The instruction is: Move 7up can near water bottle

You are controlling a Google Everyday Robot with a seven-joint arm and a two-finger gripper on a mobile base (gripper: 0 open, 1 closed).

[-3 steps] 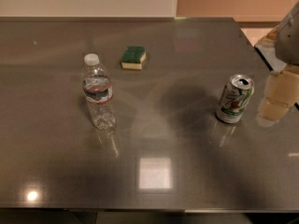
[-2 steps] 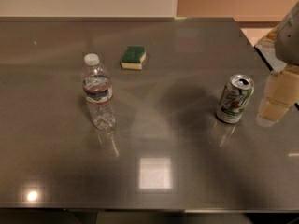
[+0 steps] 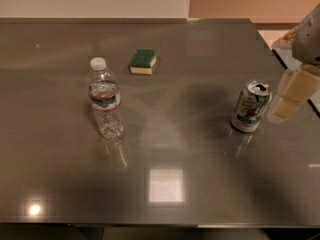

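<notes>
The 7up can [image 3: 250, 106] stands upright on the right part of the dark grey table [image 3: 190, 149]; it is silver-white with green lettering and a red dot. The water bottle [image 3: 104, 98], clear with a white cap and a dark label edged in red, stands upright at the left centre, well apart from the can. My gripper [image 3: 291, 98] is at the right edge of the view, just right of the can and well above the table, with beige fingers pointing down-left. It holds nothing that I can see.
A green and yellow sponge [image 3: 143, 61] lies behind the bottle toward the table's far side. The table's right edge [image 3: 280, 64] runs just behind the gripper. A bright light reflection [image 3: 165, 185] shows on the near tabletop.
</notes>
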